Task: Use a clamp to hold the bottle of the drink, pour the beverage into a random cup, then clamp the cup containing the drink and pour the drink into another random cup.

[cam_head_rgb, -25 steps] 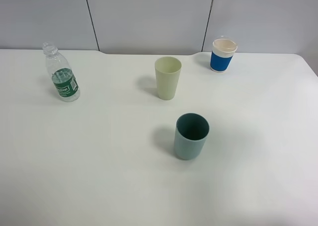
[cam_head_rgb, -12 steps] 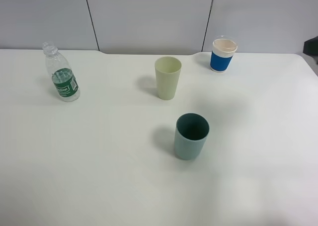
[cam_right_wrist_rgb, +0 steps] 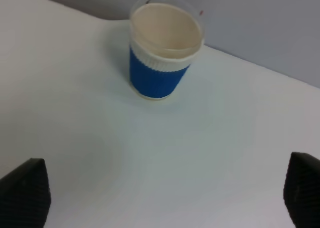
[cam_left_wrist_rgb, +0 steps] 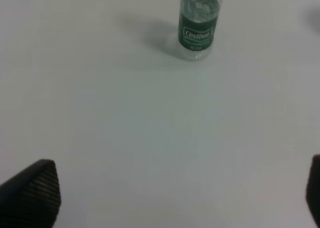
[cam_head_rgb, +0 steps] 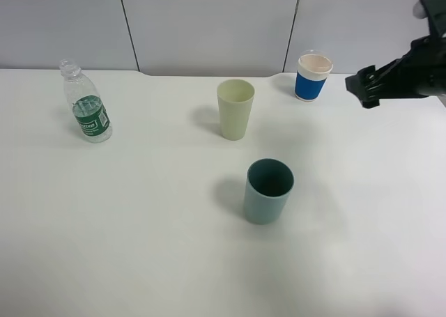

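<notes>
Now we have the bottle [cam_head_rgb: 87, 108] standing upright, well left of the pale tumbler [cam_head_rgb: 235, 109] and straight ahead of our left gripper [cam_left_wrist_rgb: 172, 193], jaws spread and empty; our right gripper [cam_head_rgb: 359, 90], likewise spread, hangs well right of the tumbler.

Right arm [cam_head_rgb: 408, 73] newly in view from the right edge, near blue-banded cup [cam_head_rgb: 313, 76]

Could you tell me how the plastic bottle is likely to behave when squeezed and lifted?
The bottle looks thin-walled and ribbed, so it will probably flex under a firm squeeze. It stands tall on a narrow base, so a push near the neck could tip it. No cap shows, so it may spill.
</notes>
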You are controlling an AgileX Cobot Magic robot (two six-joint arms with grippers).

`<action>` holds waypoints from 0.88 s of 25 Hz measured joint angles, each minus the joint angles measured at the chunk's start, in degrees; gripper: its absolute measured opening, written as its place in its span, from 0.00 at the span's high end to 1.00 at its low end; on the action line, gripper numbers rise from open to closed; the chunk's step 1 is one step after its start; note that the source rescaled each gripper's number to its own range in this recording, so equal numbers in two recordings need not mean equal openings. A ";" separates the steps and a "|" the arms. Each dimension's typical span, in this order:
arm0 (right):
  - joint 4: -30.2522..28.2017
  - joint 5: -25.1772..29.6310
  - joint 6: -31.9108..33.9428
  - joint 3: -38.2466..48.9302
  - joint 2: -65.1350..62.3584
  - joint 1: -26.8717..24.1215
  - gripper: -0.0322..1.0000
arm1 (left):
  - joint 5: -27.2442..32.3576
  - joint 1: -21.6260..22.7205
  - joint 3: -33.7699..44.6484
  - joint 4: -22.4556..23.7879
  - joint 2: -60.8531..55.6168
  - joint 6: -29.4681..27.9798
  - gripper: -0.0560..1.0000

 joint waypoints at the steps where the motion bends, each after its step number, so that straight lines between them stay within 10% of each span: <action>1: -1.37 -0.90 0.00 0.00 0.78 0.53 0.19 | 0.00 0.00 0.00 0.00 0.00 0.00 0.00; 22: -32.61 -21.62 26.96 0.00 14.51 1.12 0.19 | 0.13 0.00 0.00 0.00 0.00 0.00 0.00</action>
